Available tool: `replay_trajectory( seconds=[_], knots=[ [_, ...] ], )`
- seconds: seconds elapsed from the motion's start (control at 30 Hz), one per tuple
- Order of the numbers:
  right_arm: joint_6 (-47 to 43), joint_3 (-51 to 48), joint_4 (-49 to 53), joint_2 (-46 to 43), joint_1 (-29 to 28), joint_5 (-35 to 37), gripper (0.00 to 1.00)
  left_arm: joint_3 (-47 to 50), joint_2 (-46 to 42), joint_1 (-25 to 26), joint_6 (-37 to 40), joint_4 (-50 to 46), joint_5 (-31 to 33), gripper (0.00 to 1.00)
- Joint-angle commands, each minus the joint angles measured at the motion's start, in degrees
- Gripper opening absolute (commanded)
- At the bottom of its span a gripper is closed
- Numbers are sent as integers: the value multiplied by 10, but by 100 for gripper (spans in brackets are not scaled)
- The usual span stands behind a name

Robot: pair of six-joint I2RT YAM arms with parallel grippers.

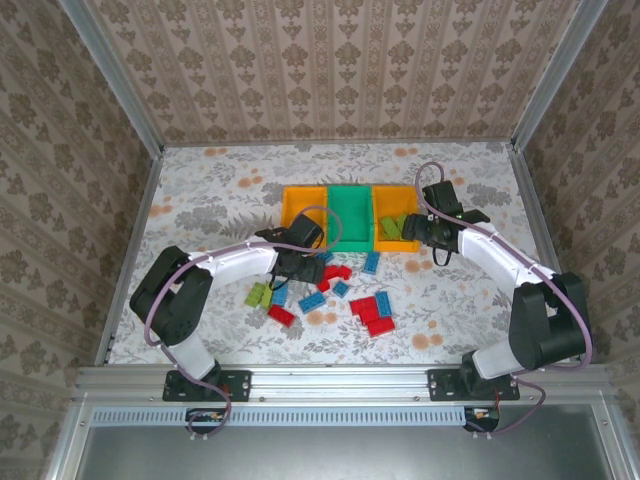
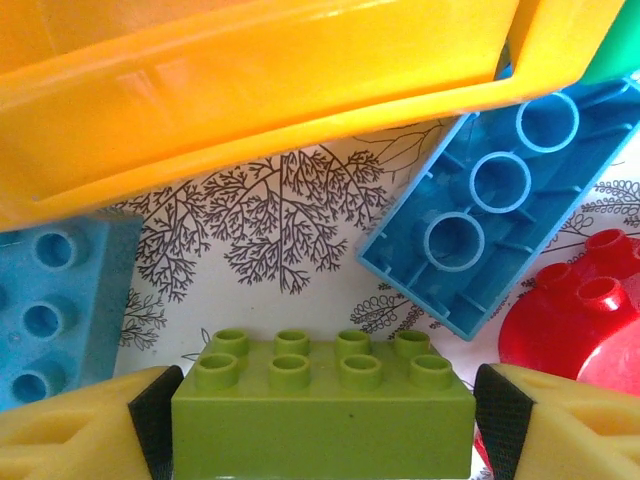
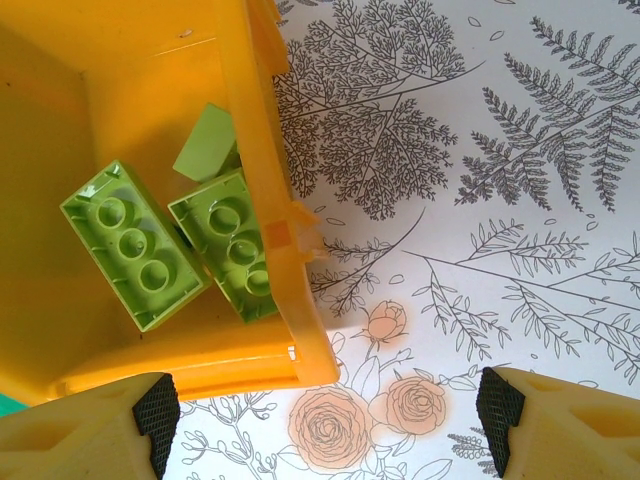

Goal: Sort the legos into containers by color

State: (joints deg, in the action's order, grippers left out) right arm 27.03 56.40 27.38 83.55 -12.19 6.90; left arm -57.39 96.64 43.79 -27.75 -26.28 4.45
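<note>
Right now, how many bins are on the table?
3, in a row with none seeming hidden: the left orange-yellow bin, the green bin in the middle, and the right orange-yellow bin.

High overview; wrist close-ups at containers (image 1: 350, 215)

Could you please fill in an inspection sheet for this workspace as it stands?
Surface: table under a floral-print cover.
Job's things: left orange bin, green bin and right orange bin in a row; lime bricks lie in the right one; red, blue and lime loose bricks lie in front.
Clutter: nothing seen.
Grippers: left gripper jaws against both ends of a lime brick; right gripper jaws open, empty, by the right bin's corner.
Cables: purple cable looped along each arm.
Surroundings: wallpapered walls, aluminium frame.
</note>
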Motion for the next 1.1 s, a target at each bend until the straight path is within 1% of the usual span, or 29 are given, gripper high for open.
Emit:
replay_trajectory(
  seconds=[0.0,0.33,0.6,0.9,1.0,1.07],
  knots=[
    [6,6,16,-17,2,10,82,1,-3,-2,11,4,-9,77],
    [1,4,16,-20,3,16,82,2,-7,-3,2,-2,-8,70],
    [0,2,13,-23,3,17,82,-6,-29,-2,-4,-15,8,69],
    [2,-5,10,-35,10,22,82,-60,-61,-3,12,-47,19,69],
    [7,-17,8,-56,19,18,82,-87,-68,-3,16,-41,8,69],
    [13,-27,4,-68,27,12,82,-109,-66,-3,18,-25,-11,69]
  ],
)
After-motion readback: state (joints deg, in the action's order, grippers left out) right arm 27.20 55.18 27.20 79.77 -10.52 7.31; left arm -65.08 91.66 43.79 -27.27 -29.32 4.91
